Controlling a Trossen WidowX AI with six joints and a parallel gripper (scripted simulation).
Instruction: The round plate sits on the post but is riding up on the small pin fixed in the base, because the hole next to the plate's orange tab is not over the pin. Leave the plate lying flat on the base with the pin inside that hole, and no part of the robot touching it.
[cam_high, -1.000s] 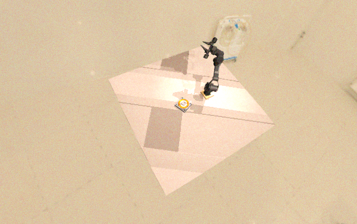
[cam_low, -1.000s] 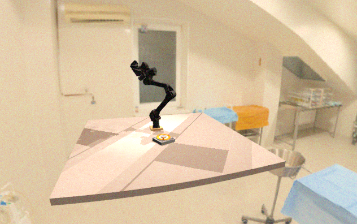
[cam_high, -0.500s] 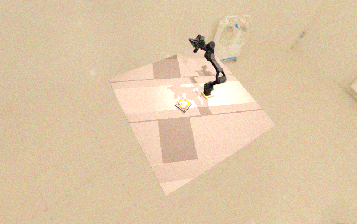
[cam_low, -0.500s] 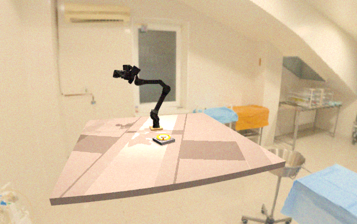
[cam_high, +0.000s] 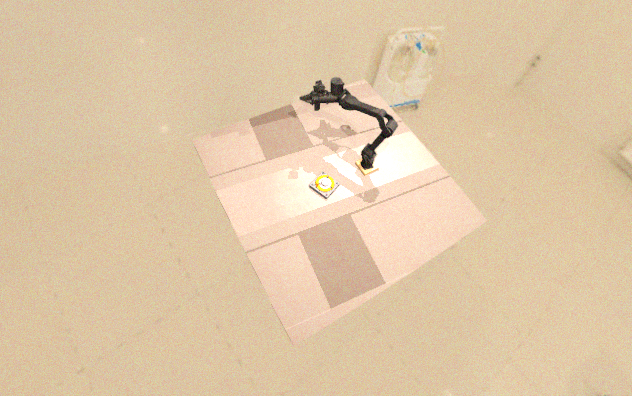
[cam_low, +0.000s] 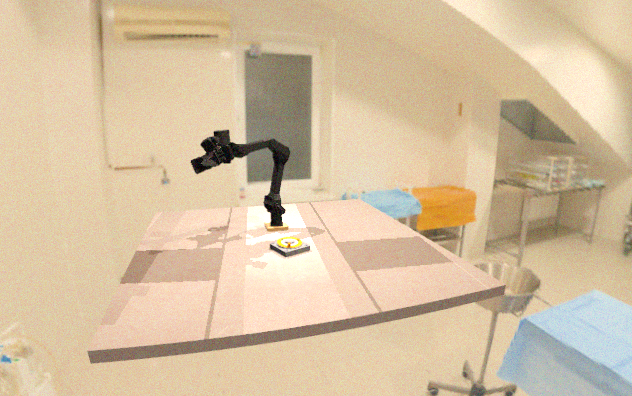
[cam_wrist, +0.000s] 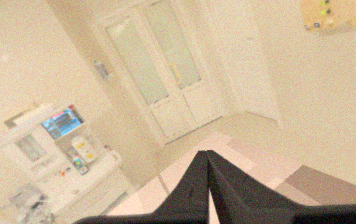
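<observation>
My fingers are pressed together on nothing, raised high above the worktop (cam_low: 280, 300); the plate (cam_low: 289, 243) lies well below, near my mount, untouched.

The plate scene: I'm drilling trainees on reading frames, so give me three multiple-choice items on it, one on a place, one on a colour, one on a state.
1. Where is the gripper?
A. High in the air, away from the plate
B. Resting on the plate
C. Under the table

2. What colour is the plate rim?
A. Blue
B. Yellow
C. Black

3. How do the fingers stand?
A. Wide apart
B. Closed on the plate
C. Closed together, holding nothing

Answers:
1 A: the exterior view shows the gripper raised well above the table, off to one side of the plate.
2 B: a yellow ring shows on the dark base.
3 C: in the wrist view the two dark fingers meet with nothing between them.
</observation>
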